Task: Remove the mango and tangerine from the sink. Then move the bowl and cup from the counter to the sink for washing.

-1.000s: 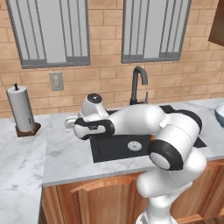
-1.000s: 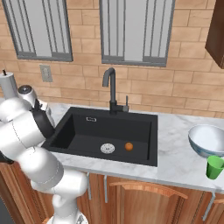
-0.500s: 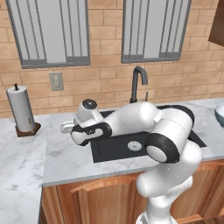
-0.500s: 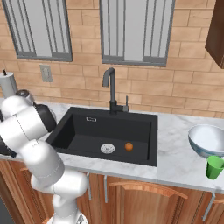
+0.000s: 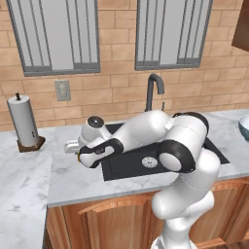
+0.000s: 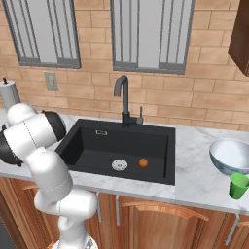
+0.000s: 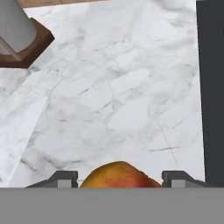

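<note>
My gripper (image 7: 116, 178) is shut on the mango (image 7: 117, 174), a yellow-red fruit wedged between the two fingertips. It hangs over the white marble counter (image 7: 109, 100), just left of the black sink (image 7: 212, 87). From the left base view the gripper (image 5: 78, 153) sits beyond the sink's (image 5: 127, 168) left edge. The tangerine (image 6: 143, 163) lies on the sink (image 6: 92, 141) floor beside the drain. The pale bowl (image 6: 232, 154) and the green cup (image 6: 238, 185) stand on the counter at the far right.
A paper towel roll on a wooden stand (image 5: 24, 121) is at the back left of the counter, also near in the hand view (image 7: 17, 35). The black gooseneck tap (image 6: 124, 97) rises behind the sink. The silver drain (image 6: 119, 165) sits mid-basin.
The arm has swung left, carrying the mango from the sink's left edge out over the counter toward the paper towel stand. The tangerine, bowl and cup have not moved.
</note>
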Robot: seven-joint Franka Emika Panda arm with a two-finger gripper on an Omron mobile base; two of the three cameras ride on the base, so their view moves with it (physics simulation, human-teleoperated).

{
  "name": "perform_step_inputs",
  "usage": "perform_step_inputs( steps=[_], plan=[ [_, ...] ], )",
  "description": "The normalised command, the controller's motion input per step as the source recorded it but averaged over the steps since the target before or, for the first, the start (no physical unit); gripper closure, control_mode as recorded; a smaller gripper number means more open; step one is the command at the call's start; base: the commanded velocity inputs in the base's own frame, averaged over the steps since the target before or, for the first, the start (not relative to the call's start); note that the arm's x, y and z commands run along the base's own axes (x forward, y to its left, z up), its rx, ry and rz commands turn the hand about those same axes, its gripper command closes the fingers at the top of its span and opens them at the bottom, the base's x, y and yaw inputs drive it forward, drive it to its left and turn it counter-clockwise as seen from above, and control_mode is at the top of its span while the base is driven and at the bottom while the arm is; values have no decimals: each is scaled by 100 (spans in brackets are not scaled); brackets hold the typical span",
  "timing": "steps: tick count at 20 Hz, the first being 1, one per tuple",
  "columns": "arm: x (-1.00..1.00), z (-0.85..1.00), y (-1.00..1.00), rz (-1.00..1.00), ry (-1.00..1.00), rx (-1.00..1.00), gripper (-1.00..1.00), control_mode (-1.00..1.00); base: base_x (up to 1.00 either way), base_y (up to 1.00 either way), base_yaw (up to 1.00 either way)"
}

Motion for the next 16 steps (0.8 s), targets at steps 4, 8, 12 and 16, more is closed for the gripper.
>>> perform_step_inputs(
  steps=[4,8,12,16],
  plan=[
    [0,-20,14,0,6,0,100,-100,0,0,0],
    [0,-18,10,0,8,0,100,-100,0,0,0],
    [0,-19,9,0,9,0,100,-100,0,0,0],
    [0,-19,9,0,9,0,100,-100,0,0,0]
  ],
)
